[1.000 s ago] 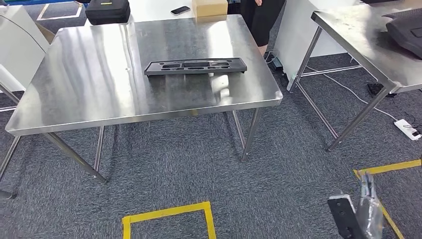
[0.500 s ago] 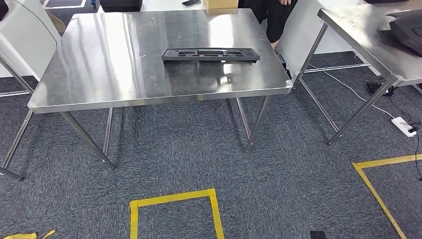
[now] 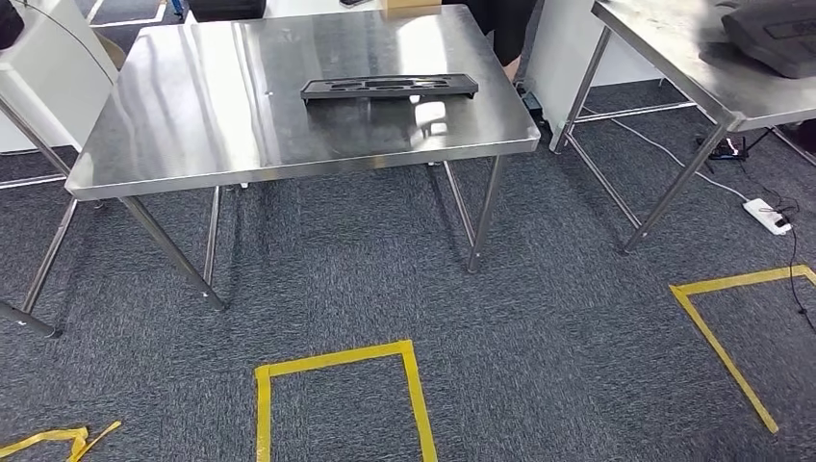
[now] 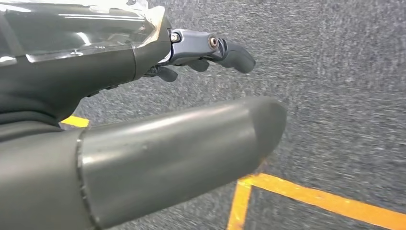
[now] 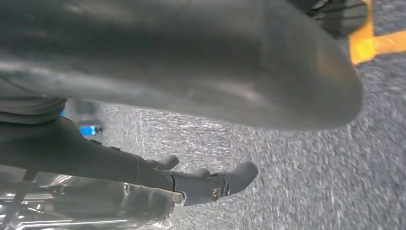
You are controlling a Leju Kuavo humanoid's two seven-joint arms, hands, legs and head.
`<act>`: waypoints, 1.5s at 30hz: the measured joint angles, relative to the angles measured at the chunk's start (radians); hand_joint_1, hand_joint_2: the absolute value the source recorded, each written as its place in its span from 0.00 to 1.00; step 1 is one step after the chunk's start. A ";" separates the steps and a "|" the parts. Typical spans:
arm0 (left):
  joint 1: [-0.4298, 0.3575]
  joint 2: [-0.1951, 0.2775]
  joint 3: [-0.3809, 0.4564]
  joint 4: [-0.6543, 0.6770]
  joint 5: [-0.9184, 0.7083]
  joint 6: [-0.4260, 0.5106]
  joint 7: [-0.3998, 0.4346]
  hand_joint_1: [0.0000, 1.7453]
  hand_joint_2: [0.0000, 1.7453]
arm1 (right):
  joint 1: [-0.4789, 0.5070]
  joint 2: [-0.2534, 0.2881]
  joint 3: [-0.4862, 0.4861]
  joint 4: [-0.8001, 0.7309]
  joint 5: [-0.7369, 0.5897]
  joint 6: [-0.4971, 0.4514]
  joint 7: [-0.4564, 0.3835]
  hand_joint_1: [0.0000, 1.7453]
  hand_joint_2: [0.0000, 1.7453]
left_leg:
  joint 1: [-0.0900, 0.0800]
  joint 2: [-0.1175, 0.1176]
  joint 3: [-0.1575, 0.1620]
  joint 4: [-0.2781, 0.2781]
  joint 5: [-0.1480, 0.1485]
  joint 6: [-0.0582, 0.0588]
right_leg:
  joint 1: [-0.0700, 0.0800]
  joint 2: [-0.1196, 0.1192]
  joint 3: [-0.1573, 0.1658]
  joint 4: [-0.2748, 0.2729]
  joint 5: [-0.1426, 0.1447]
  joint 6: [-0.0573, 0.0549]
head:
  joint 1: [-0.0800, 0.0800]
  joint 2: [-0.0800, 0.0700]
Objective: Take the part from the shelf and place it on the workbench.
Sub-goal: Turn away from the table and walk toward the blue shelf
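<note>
While the part (image 3: 389, 88) lies flat on the steel table (image 3: 192, 144), toward the far side and near the middle of the top, I assess how it will handle. It is a long, thin black moulding with shallow recesses along its upper face. I judge it to be stiff and light, not fragile, and likely to slide on the polished steel if it is pushed from the side. The best grip is across a long edge near mid-length, thumb under and fingers over, so the piece does not tip. A grip at one end would let the far end droop. I take this table to be the workbench, so the part appears to be already at its destination.

I then check the hands. The left hand (image 4: 119, 91) hangs over the carpet (image 3: 385, 289). Its fingers (image 4: 235, 53) are nearly straight and well apart from the thumb (image 4: 191, 148), with nothing between them. The right hand (image 5: 95, 153) is in the same posture, fingers (image 5: 239, 175) spread from the thumb (image 5: 215, 62), holding and touching nothing.
</note>
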 joint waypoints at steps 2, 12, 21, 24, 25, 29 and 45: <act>0.000 0.000 0.001 0.000 -0.016 -0.001 0.003 0.00 0.00 | -0.006 0.003 0.010 0.006 0.010 0.000 -0.004 0.00 0.00 | 0.004 -0.002 0.003 0.096 -0.024 -0.009 | -0.001 -0.004 -0.028 0.004 0.023 0.005 | 0.000 0.000; -0.007 -0.002 0.003 -0.001 -0.047 -0.006 0.021 0.00 0.00 | -0.043 0.005 0.043 0.013 0.035 -0.003 -0.005 0.00 0.00 | 0.014 -0.008 0.182 -0.146 0.013 0.012 | -0.001 -0.004 -0.156 0.087 0.059 0.071 | -0.003 0.000; -0.010 -0.012 0.005 0.004 -0.049 -0.011 0.039 0.00 0.00 | -0.057 0.008 0.065 0.014 0.047 0.005 0.020 0.00 0.00 | -0.016 0.003 0.082 -0.145 0.103 0.055 | 0.021 0.006 -0.060 0.186 -0.043 0.055 | 0.006 0.000; -0.012 -0.019 0.006 0.013 -0.049 -0.012 0.041 0.00 0.00 | -0.066 0.005 0.068 0.014 0.048 0.007 0.030 0.00 0.00 | -0.016 0.007 0.071 -0.151 0.132 0.043 | 0.041 0.010 0.044 0.017 -0.058 0.021 | 0.005 0.000; -0.012 -0.019 0.006 0.016 -0.049 -0.012 0.041 0.00 0.00 | -0.068 0.005 0.069 0.014 0.048 0.007 0.035 0.00 0.00 | -0.015 0.008 0.070 -0.155 0.142 0.037 | 0.043 0.011 0.044 0.005 -0.053 0.016 | 0.006 0.000; -0.013 -0.016 0.016 0.025 -0.050 -0.010 0.038 0.00 0.00 | -0.073 0.002 0.070 0.014 0.045 0.007 0.048 0.00 0.00 | -0.010 0.001 0.040 -0.076 0.045 0.016 | 0.019 0.006 0.010 -0.008 -0.002 -0.012 | 0.002 0.000; -0.028 -0.015 0.036 0.042 -0.049 -0.001 0.040 0.00 0.00 | -0.087 0.008 0.086 0.015 0.057 0.003 0.064 0.00 0.00 | 0.011 0.003 0.148 -0.145 0.041 0.045 | 0.003 0.003 -0.207 0.208 -0.035 0.038 | 0.002 0.000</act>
